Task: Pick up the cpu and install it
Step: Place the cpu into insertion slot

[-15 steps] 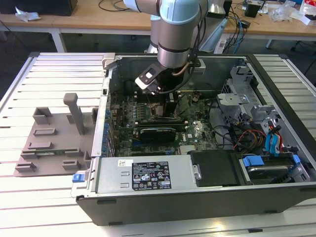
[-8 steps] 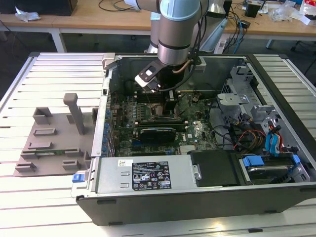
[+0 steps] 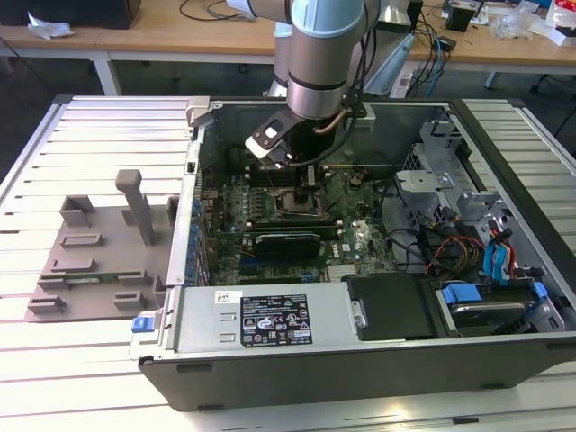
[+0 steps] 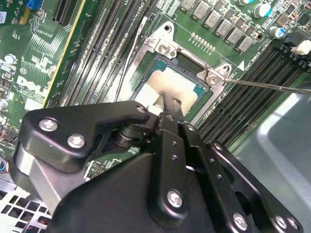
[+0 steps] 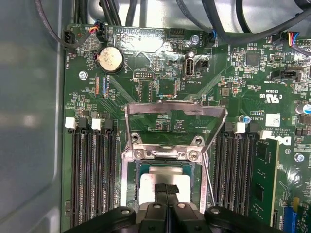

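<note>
In the exterior view you are looking at a grey round robot arm (image 3: pixel 326 54) that is hanging from the upper middle of the frame into an open dark metal computer case (image 3: pixel 360 369). Its black gripper (image 3: pixel 306 183) is standing low over the green motherboard (image 3: pixel 360 234), just above the square metal-framed socket (image 3: pixel 301 205). At the exterior view's left, a grey plastic fixture plate (image 3: pixel 90 261) is lying on the white slatted table (image 3: pixel 54 162), close beside the case.

In the second wrist view you are seeing the small flat square cpu with a silvery-white metal top (image 4: pixel 170 85). It is lying flat inside the socket, between the shiny corners of the socket frame (image 4: pixel 165 48). The gripper (image 4: pixel 164 102) is resting its tip on the top of the cpu, and the jaws are pressed together with no gap. A thin steel lever wire (image 4: pixel 265 86) is running beside the socket.

In the first wrist view the two black fingers (image 5: pixel 162 194) are standing side by side and touching each other, so the gripper (image 5: pixel 166 188) is not pinching anything. The tips are meeting the cpu (image 5: pixel 149 187) near the middle of its top. The thin metal load plate (image 5: pixel 175 109) is standing open beyond the socket. A round silver coin battery (image 5: pixel 110 59) is sitting farther away on the motherboard (image 5: pixel 160 82), and long black memory slots (image 5: pixel 92 174) are lying on both sides of the socket.
</note>
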`<act>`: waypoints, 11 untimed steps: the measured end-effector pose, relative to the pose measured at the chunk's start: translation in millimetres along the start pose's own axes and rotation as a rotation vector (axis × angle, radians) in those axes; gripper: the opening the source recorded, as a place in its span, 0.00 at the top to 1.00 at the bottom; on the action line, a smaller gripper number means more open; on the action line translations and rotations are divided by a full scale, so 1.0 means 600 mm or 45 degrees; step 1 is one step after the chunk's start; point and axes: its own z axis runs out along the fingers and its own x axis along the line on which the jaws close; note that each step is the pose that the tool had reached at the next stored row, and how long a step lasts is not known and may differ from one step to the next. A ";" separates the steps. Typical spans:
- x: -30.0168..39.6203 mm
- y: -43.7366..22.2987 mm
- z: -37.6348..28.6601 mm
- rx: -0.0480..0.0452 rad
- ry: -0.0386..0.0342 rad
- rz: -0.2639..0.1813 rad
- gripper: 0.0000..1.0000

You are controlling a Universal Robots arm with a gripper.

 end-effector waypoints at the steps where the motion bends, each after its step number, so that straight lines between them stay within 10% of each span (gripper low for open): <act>1: 0.000 0.000 0.001 0.000 0.0002 0.000 0.89; 11: 0.000 0.005 0.004 -0.001 0.0016 0.000 0.89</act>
